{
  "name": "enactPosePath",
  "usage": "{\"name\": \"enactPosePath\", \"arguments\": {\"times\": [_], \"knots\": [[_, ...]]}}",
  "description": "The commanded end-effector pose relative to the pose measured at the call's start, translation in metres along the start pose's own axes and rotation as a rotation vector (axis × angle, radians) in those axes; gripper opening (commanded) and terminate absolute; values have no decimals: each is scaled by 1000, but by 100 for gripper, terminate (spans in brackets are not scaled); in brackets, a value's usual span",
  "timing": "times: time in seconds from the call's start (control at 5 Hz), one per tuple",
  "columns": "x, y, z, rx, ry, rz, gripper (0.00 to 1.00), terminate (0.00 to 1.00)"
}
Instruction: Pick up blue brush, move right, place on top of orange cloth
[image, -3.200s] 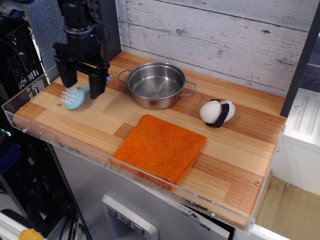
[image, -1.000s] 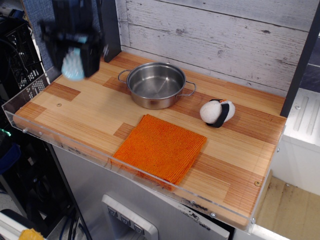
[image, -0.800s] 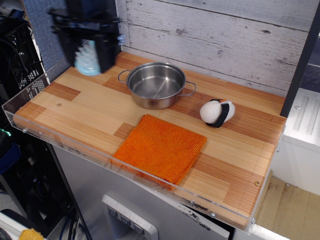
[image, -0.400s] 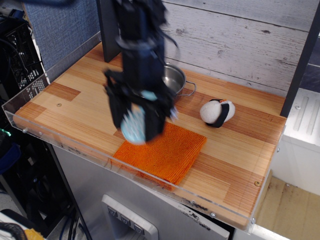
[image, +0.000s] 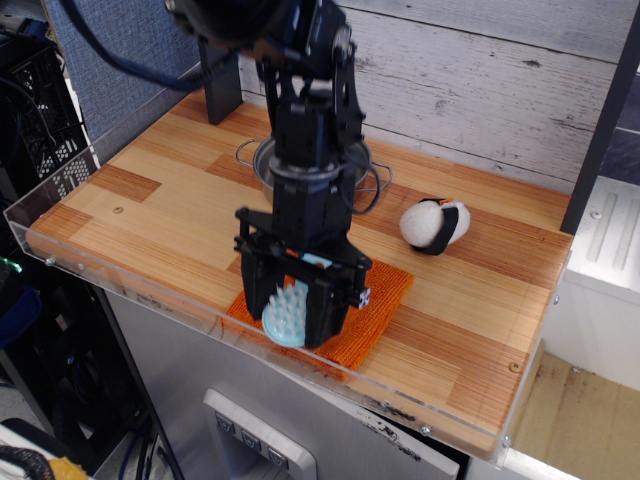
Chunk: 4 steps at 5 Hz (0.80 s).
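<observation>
Your gripper (image: 298, 300) hangs low over the front part of the orange cloth (image: 385, 300), its two black fingers (image: 253, 283) pointing down and clamped on the blue brush (image: 288, 312). The arm rises nearly straight above it, a dark column that leans slightly back toward the wall and blocks most of the steel pot (image: 362, 185) behind it; you can see only the pot's rim and its right handle on one side and a bit of the left handle on the other.

You have the brush by its head end, held between the fingers, with the round bristled head hanging lowest. Its long axis runs closer to level, tipped a little so the head sits toward the front left and the handle goes up and back between the fingers. The pale bristle nubs face out toward the front left. Whether the head is touching the fabric or hovering just above it, you cannot tell from this view.

The cloth lies flat on the wooden tabletop (image: 150, 215), near its front edge, and the gripper hides much of it; the right corner and the front edge show clearly. Behind and to the right of the cloth, well apart from the gripper, a small white and black plush toy (image: 434, 224) sits on the wood.
</observation>
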<state>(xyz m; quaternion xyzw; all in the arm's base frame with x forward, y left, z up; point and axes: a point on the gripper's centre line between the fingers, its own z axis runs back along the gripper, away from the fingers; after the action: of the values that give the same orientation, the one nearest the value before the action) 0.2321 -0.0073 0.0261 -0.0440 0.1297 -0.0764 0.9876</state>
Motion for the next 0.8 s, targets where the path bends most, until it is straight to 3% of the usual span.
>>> {"name": "enactPosePath", "arguments": {"times": [0.0, 0.2, 0.4, 0.6], "knots": [[7, 20, 10, -16, -38, 26, 0, 0], [7, 19, 10, -3, -20, 15, 100, 0], [4, 11, 24, 26, -64, -34, 100, 0], [-6, 9, 57, 83, -162, -33, 100, 0]]}}
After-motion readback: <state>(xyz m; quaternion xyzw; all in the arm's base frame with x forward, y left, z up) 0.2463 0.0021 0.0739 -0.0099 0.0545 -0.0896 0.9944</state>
